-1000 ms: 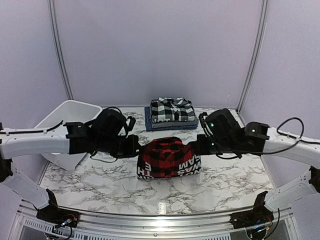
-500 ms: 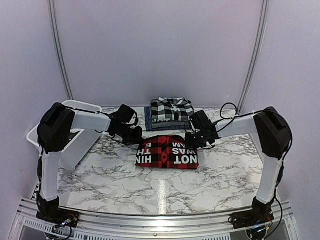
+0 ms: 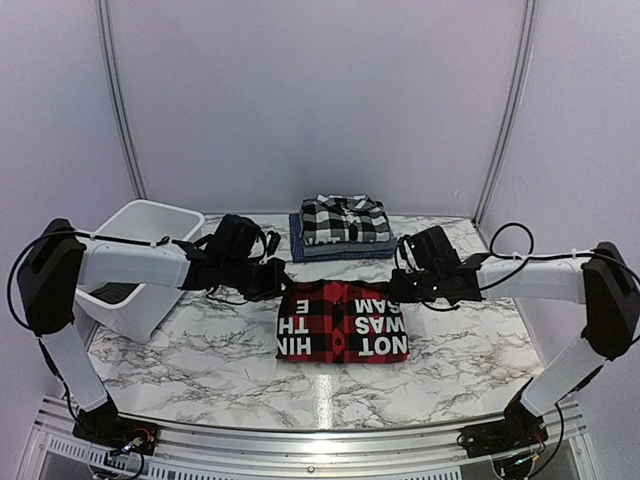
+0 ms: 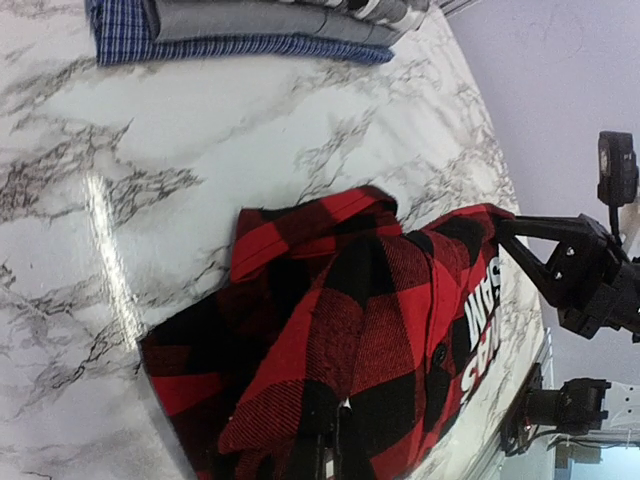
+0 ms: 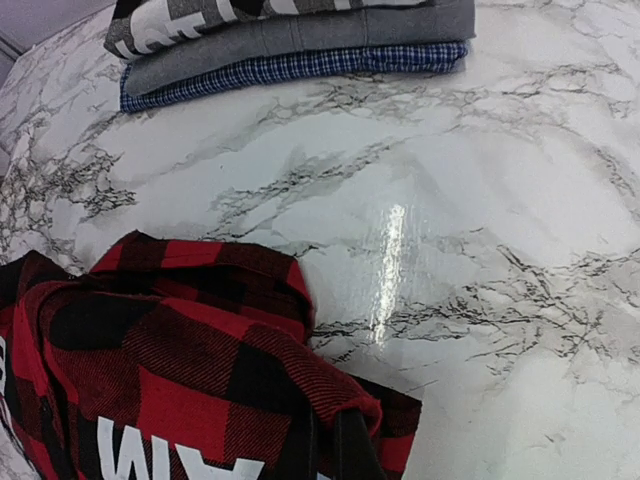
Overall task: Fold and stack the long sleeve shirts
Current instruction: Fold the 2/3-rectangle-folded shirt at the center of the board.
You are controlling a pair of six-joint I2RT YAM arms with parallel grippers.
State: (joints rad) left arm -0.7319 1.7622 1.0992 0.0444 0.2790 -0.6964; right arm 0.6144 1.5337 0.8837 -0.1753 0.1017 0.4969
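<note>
A red-and-black buffalo check shirt (image 3: 342, 321) with white lettering hangs from both my grippers over the marble table. My left gripper (image 3: 275, 283) is shut on its far left corner, whose cloth (image 4: 300, 380) shows pinched in the left wrist view. My right gripper (image 3: 397, 285) is shut on its far right corner (image 5: 340, 400). Behind it is a folded stack: a black-and-white plaid shirt (image 3: 344, 219) on top, over a grey shirt (image 5: 300, 35) and a blue checked shirt (image 5: 300, 65).
A white plastic tub (image 3: 135, 262) stands at the left edge of the marble table (image 3: 220, 350), just behind my left arm. Lilac walls close the back and sides. A metal rail (image 3: 300, 440) runs along the near edge.
Both grippers have carried the red shirt's top edge down and toward the stack, then back up toward the near side; the shirt now hangs flatter and wider, lettering fully showing.
</note>
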